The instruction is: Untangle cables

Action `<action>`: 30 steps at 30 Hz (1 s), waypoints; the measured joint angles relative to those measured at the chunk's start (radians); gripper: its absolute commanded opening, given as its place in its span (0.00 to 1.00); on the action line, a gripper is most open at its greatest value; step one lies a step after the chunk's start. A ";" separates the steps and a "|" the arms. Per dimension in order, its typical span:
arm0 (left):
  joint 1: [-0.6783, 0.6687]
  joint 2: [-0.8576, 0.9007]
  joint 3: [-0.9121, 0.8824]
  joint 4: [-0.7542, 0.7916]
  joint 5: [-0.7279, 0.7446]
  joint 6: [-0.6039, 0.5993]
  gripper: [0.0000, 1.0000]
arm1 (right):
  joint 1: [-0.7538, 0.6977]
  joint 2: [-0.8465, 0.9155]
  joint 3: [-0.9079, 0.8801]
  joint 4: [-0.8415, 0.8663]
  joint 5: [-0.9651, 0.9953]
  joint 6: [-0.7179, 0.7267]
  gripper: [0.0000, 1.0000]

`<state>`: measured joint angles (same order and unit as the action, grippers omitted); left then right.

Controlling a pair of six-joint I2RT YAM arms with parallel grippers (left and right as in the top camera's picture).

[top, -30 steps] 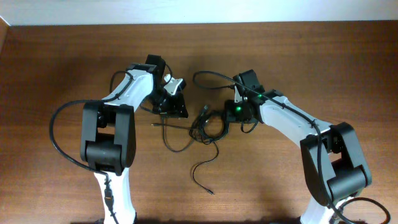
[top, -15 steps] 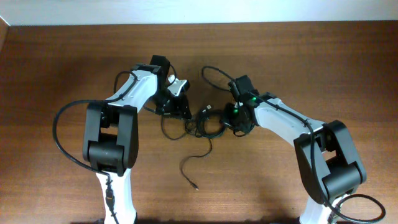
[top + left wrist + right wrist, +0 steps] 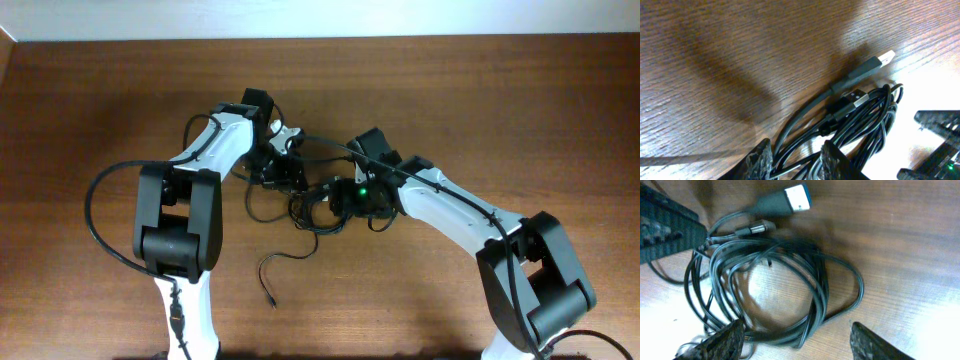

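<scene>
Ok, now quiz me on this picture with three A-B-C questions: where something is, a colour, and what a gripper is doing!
1. Where are the cables? A middle of the table; B its right edge; C hanging off the front.
2. What colour is the light on the right arm? A red; B blue; C green.
3. The fingers of the right gripper are: A pinching a plug; B wide apart over the cables; C lifting the cables up.
Answers: 1 A, the overhead view shows them mid-table; 2 C, it glows green; 3 B, a wide gap separates the fingers.
</scene>
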<state>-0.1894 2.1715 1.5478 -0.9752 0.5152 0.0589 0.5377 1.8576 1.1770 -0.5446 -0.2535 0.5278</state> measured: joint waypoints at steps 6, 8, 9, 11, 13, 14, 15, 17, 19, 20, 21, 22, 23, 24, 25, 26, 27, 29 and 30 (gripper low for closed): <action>0.000 0.000 0.001 0.000 0.000 0.000 0.34 | 0.000 0.008 -0.002 0.097 0.085 -0.106 0.64; 0.000 0.000 0.001 0.000 0.000 0.000 0.31 | 0.000 0.038 -0.002 0.091 0.088 -0.116 0.64; 0.000 0.000 0.001 0.000 0.000 0.000 0.17 | 0.000 0.058 -0.002 0.089 0.090 -0.117 0.63; 0.000 0.000 0.001 -0.001 0.001 0.000 0.13 | 0.000 0.080 0.002 0.098 0.093 -0.124 0.40; 0.001 0.000 0.001 -0.005 0.012 0.000 0.12 | 0.000 0.085 0.003 0.096 0.095 -0.126 0.15; 0.002 0.000 0.001 -0.009 0.014 0.000 0.12 | 0.000 0.087 0.003 0.097 0.095 -0.126 0.05; 0.005 -0.003 0.001 -0.017 0.017 0.000 0.12 | 0.000 0.092 0.003 0.095 0.094 -0.129 0.04; 0.013 -0.044 0.001 -0.052 0.020 0.000 0.11 | 0.000 0.094 0.003 0.097 0.091 -0.132 0.04; 0.012 -0.166 0.001 -0.084 0.019 -0.004 0.08 | 0.000 0.094 0.003 0.095 0.089 -0.084 0.04; 0.002 -0.246 0.001 -0.096 0.010 -0.028 0.04 | 0.000 0.094 0.003 0.093 0.088 -0.062 0.04; -0.008 -0.293 0.004 -0.109 -0.019 -0.068 0.04 | 0.000 0.094 0.003 0.090 0.087 -0.045 0.04; -0.015 -0.321 0.006 -0.125 -0.055 -0.110 0.04 | 0.000 0.094 0.003 0.087 0.076 -0.031 0.04; -0.019 -0.328 0.007 -0.133 -0.088 -0.150 0.04 | -0.001 0.094 0.003 0.084 0.055 -0.026 0.04; -0.021 -0.328 0.006 -0.137 -0.112 -0.178 0.04 | -0.002 0.094 0.003 0.081 0.019 -0.026 0.04; -0.021 -0.328 0.000 -0.137 -0.150 -0.216 0.05 | -0.001 0.097 0.003 0.079 -0.026 -0.031 0.05; -0.021 -0.328 -0.008 -0.134 -0.175 -0.240 0.05 | -0.001 0.101 0.003 0.080 -0.074 -0.035 0.09; -0.021 -0.328 -0.037 -0.123 -0.203 -0.268 0.07 | -0.001 0.105 0.001 0.082 -0.121 -0.034 0.14; -0.021 -0.328 -0.088 -0.090 -0.222 -0.297 0.12 | -0.001 0.107 -0.003 0.100 -0.182 -0.044 0.42; -0.021 -0.328 -0.118 -0.068 -0.229 -0.314 0.18 | -0.001 0.107 -0.003 0.105 -0.200 -0.055 0.52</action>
<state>-0.2104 1.8439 1.4296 -1.0435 0.2859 -0.2546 0.5369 1.9648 1.1744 -0.4397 -0.4530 0.4732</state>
